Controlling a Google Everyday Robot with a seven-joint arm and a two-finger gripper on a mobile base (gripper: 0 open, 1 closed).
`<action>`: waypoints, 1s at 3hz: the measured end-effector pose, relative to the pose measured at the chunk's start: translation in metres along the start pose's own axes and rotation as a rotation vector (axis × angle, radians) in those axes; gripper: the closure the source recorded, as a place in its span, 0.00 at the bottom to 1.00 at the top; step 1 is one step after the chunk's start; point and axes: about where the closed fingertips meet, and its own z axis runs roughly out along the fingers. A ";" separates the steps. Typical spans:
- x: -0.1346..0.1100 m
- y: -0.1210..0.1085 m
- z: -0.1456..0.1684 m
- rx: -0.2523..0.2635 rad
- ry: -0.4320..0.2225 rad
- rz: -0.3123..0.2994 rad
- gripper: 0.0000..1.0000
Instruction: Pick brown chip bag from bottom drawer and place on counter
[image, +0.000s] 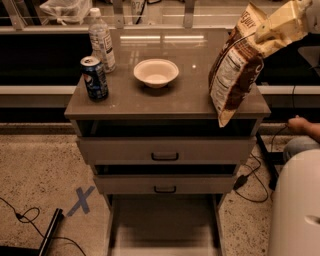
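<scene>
My gripper (272, 31) is at the upper right, shut on the top of the brown chip bag (233, 70). The bag hangs tilted in the air above the right side of the counter (165, 97), its lower corner reaching past the counter's front right edge. The bottom drawer (162, 222) is pulled out at the bottom of the view, and its pale floor shows nothing on it.
On the counter stand a blue soda can (94, 78) and a clear water bottle (101, 40) at the left, and a white bowl (156, 73) in the middle. Two upper drawers are shut. A person's hand (300, 125) is at the right. Cables lie on the floor.
</scene>
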 end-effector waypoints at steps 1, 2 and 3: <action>-0.003 -0.018 -0.002 0.042 -0.021 0.043 1.00; -0.007 -0.019 -0.007 0.090 -0.041 0.095 1.00; -0.012 -0.017 -0.001 0.082 -0.047 0.096 1.00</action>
